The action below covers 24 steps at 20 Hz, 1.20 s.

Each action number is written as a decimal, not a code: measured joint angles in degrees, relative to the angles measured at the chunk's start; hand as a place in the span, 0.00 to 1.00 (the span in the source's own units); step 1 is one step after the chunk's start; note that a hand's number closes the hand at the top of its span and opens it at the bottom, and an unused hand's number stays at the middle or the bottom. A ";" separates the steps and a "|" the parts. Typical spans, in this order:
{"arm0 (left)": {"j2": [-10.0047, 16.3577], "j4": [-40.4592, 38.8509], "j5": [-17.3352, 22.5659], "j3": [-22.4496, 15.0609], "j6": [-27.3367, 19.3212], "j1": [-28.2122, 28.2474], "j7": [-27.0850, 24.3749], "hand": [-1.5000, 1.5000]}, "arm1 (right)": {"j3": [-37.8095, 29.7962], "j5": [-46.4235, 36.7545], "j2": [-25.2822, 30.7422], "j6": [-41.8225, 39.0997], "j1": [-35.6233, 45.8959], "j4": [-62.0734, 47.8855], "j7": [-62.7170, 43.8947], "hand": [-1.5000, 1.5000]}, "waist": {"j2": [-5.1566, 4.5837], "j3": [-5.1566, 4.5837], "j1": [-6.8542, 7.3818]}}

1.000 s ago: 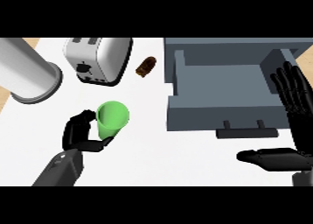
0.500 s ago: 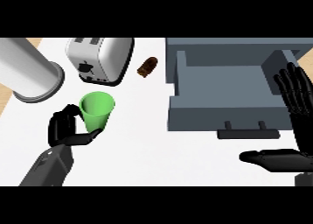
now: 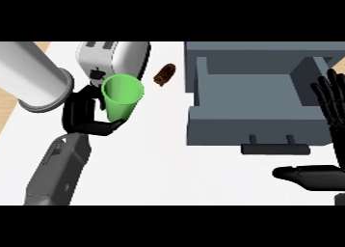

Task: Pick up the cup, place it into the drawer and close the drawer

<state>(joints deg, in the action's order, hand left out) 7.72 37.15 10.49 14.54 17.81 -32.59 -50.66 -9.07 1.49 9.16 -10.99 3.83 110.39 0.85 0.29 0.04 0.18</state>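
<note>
Carry step: bright green plastic cup (image 3: 122,96) held, open grey box-shaped drawer (image 3: 239,129) ahead.
My left robot hand (image 3: 85,116) is curled round the upright cup; the drawer lies well apart to that hand's right. My right robot hand (image 3: 339,108) rests straight-fingered past it. Next, I judge, a rightward carry over the drawer's wall.

The green cup (image 3: 122,96), mouth up, is in my left hand (image 3: 83,116), well left of the open grey drawer (image 3: 257,126).
</note>
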 measured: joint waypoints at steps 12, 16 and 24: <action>-6.63 20.28 -1.41 -8.83 -13.50 -10.47 21.64 1.00 | -0.63 0.25 0.09 -0.46 -0.78 0.06 0.64 0.00 | -0.05 0.00 -0.22; -7.07 20.33 -1.87 -10.71 -17.85 -16.37 27.15 1.00 | -1.25 1.00 0.43 -0.71 -0.21 0.06 0.21 0.00 | -0.19 -0.02 -0.58; -7.62 12.26 1.18 -15.40 -27.15 -28.65 32.71 1.00 | -1.19 0.99 0.08 -0.94 -0.26 -0.71 1.09 0.00 | -0.42 -0.02 -1.37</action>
<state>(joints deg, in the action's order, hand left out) 0.10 49.41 11.68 -0.86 -9.34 -61.23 -17.96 -10.26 2.47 9.24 -11.93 3.57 109.68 1.94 -0.13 0.02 -1.19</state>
